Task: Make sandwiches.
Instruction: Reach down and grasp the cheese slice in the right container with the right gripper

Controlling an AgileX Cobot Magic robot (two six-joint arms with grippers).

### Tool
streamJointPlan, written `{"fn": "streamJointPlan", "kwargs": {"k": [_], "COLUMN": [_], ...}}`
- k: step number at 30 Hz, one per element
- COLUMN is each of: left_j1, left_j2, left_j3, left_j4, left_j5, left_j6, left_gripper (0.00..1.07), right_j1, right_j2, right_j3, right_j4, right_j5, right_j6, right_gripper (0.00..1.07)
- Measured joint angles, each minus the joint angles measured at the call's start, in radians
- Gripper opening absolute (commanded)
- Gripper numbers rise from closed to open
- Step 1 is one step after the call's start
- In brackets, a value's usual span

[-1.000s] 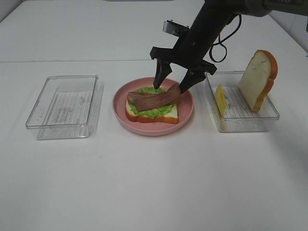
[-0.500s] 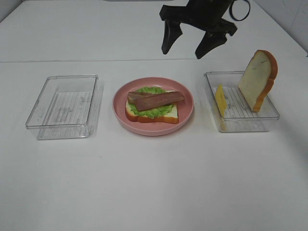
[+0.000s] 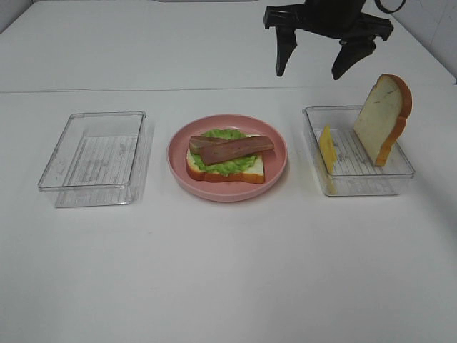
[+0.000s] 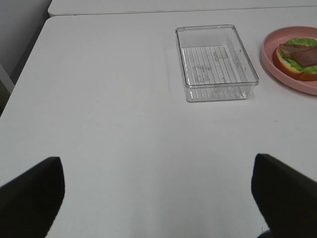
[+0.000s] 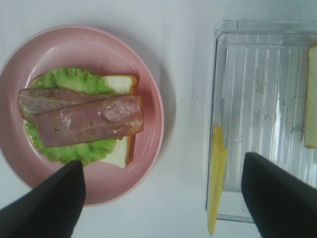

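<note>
Comparing this moment with the second before it, you had lifted your right gripper [image 3: 309,71] clear of the sandwich [image 3: 225,161]. A second earlier its jaws straddled one end of the bacon strips [image 3: 232,148]. At this moment it hung high over the far side of the table [image 3: 228,271], above the gap between the pink plate [image 3: 178,153] and the right tray [image 3: 364,184], jaws spread wide and holding nothing.

Finding: the bacon had been let go. The two strips lay overlapping on the lettuce [image 3: 239,166], which sat on the bottom bread slice [image 3: 255,171] on the plate. The open sandwich rested near the plate's middle, touched by neither arm.

Your left gripper [image 4: 158,198] hung over bare table, well apart from the left tray [image 3: 93,153], its jaws likewise spread and empty.

Outstanding items: the cheese slice [image 3: 326,148] stood on edge against the right tray's wall nearest the plate. The top bread slice [image 3: 382,118] leaned upright at that tray's opposite side.

In my judgement the bacon step was complete and the cheese was due next. Standing on edge against the wall, it would offer your jaws only a thin target.
</note>
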State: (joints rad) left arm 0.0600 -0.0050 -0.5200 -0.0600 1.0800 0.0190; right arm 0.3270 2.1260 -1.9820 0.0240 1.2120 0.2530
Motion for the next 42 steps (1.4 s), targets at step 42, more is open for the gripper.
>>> {"fn": "streamJointPlan", "kwargs": {"k": [42], "left_j1": [0.000], "left_j2": [0.000], "left_j3": [0.000], "left_j4": [0.000], "left_j5": [0.000], "left_j6": [0.000], "left_gripper": [0.94], "right_j1": [-0.053], "right_j2": [0.100], "right_j3": [0.242], "right_j4": [0.061], "right_j5": [-0.017], "right_j6": [-0.008], "right_gripper": [0.76]}}
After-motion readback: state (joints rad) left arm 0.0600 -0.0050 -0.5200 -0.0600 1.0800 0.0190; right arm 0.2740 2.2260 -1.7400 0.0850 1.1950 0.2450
